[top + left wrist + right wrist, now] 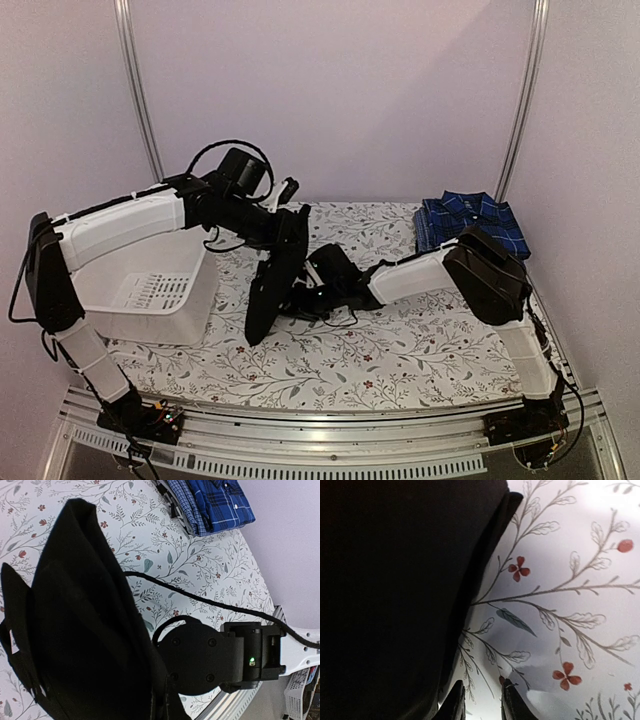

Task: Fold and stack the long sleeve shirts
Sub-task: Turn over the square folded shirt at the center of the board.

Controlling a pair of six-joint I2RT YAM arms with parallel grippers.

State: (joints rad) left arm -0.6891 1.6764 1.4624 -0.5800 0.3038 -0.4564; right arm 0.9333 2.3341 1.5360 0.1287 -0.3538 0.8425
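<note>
The table (pixel 400 350) has a white cloth with little leaves and red flowers on it, and plain pale walls stand behind it. A white slotted basket (pixel 150 295) sits on the left side.

There are more than 2 shirts. The blue plaid shirt (pixel 470 222) lies folded at the far right corner of the table. The black shirt (pixel 272 275) hangs in the air near the middle, from my left gripper (pixel 293 207). I cannot tell if its low end touches the table. The dark cloth hides the left fingers, but they are pressed together on the top of the shirt, since it hangs from there. My right gripper (pixel 481 706) is low, just beside the hanging shirt. Its 2 fingertips (pixel 455 705) are a little apart. I see only tablecloth between them, so they hold nothing.

The black shirt looks soft and floppy. It is bunched in long folds, not flat. It is too dark for me to pick out a collar or buttons.

I think it is light, and it will sag and slide wherever I do not hold it. I think the best place to grab is a low edge or corner with the right gripper, so 2 holds can spread it flat. If I pinch a thick bunch, I may catch 2 layers.
</note>
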